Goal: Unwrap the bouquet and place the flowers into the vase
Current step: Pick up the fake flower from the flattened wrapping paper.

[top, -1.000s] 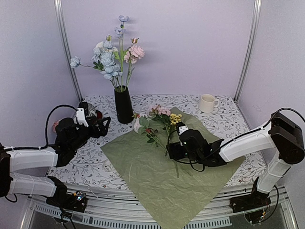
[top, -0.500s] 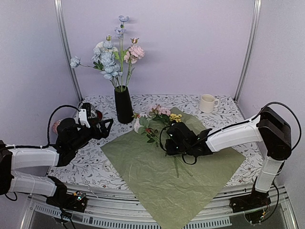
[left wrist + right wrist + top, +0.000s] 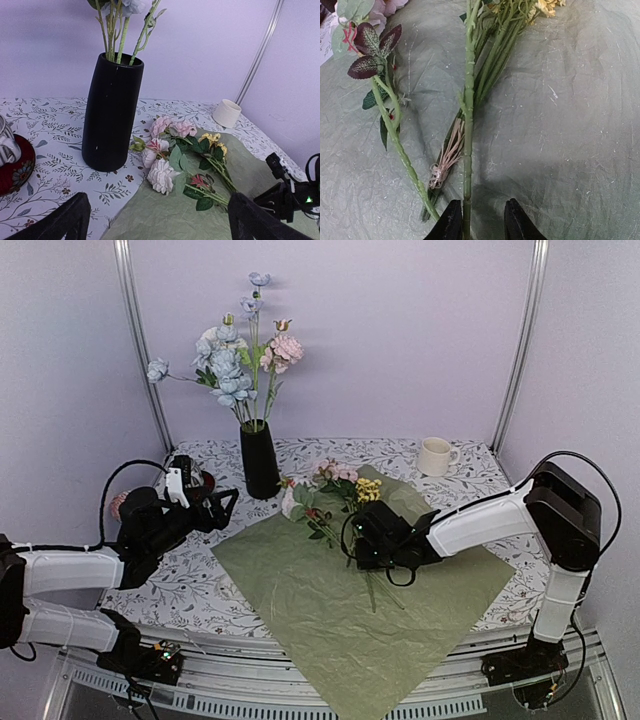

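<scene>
Wrap (image 3: 340, 610) lies open; some flowers (image 3: 235, 360) stand in the vase (image 3: 259, 460), others lie loose. Right tool (image 3: 484, 220) straddles 1 stem (image 3: 468, 125), unclamped; left tool (image 3: 157, 202) gapes empty.

Black vase (image 3: 260, 462) stands on the desk (image 3: 470, 492) at eleven o'clock from the spread olive paper (image 3: 340, 610). Loose flowers (image 3: 325, 492) lie at the paper's twelve o'clock edge, right pincer (image 3: 356, 544) over their stems.

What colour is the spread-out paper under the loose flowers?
The paper is olive green, best seen in the top external view.
</scene>
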Robot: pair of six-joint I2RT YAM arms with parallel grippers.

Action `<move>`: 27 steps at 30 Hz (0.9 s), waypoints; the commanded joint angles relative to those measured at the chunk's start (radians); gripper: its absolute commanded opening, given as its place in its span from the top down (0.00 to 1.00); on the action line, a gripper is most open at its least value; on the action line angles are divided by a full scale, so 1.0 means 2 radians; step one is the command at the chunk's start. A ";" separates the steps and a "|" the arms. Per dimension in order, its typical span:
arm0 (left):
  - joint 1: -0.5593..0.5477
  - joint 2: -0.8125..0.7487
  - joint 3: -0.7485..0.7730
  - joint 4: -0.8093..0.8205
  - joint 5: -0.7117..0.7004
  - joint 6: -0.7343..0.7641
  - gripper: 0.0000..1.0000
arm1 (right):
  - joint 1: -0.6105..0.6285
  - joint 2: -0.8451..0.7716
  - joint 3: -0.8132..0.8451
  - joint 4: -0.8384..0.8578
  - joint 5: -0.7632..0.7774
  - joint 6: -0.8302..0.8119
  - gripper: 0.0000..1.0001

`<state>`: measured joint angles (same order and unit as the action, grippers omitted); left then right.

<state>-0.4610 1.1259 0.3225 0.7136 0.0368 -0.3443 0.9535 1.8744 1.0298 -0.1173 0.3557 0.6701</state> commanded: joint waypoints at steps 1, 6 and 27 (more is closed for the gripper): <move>-0.005 -0.003 0.009 0.010 0.002 0.000 0.02 | -0.008 0.018 0.016 0.000 -0.015 0.001 0.70; -0.005 -0.002 0.009 0.010 0.004 0.000 0.02 | -0.011 0.029 0.024 -0.001 -0.021 0.000 0.72; -0.006 0.007 0.013 0.019 0.040 -0.001 0.02 | -0.015 -0.063 -0.082 0.122 -0.015 -0.012 0.97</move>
<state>-0.4622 1.1278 0.3229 0.7181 0.0685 -0.3450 0.9283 1.8572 0.9443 0.0025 0.3035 0.6571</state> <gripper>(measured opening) 0.981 0.042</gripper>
